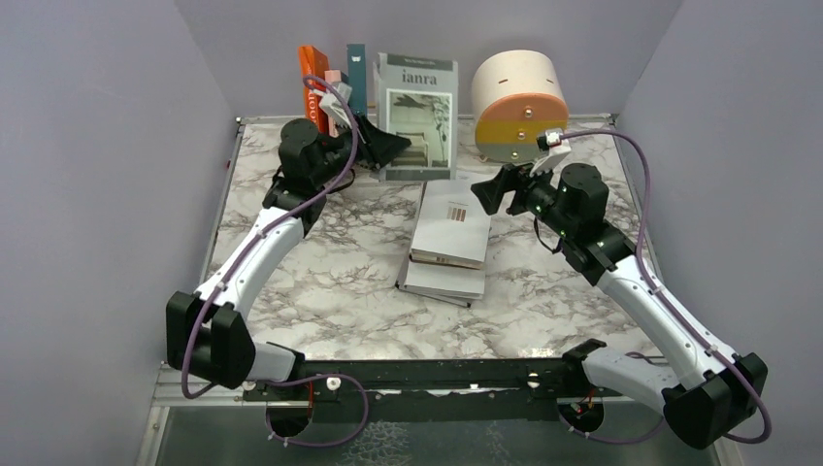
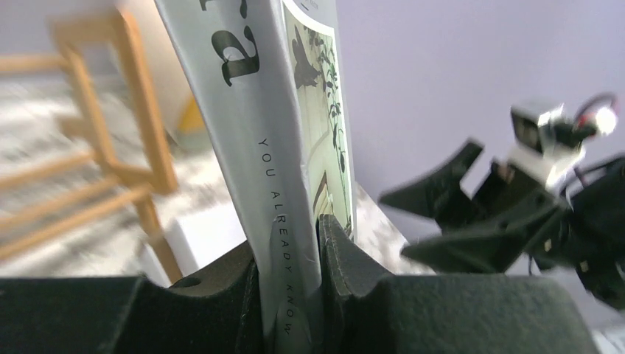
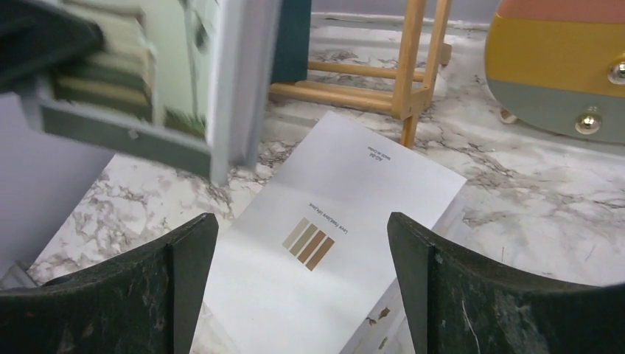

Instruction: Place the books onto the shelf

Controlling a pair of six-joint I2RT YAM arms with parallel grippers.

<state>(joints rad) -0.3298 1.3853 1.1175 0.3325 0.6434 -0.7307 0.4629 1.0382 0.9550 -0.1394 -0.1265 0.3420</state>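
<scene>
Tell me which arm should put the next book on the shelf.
Left. The left hand is shut on the upright grey book, right by the shelf. The right hand is open and empty over the flat white books.

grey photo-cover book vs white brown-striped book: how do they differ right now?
Pose: the grey photo-cover book stands upright; the white brown-striped book lies flat.
Grip: the left claw pinches the grey book at its spine; the white book lies free under the open right claw.
Cover: grey carries a large picture, white only small stripes.
Both are thin.
</scene>
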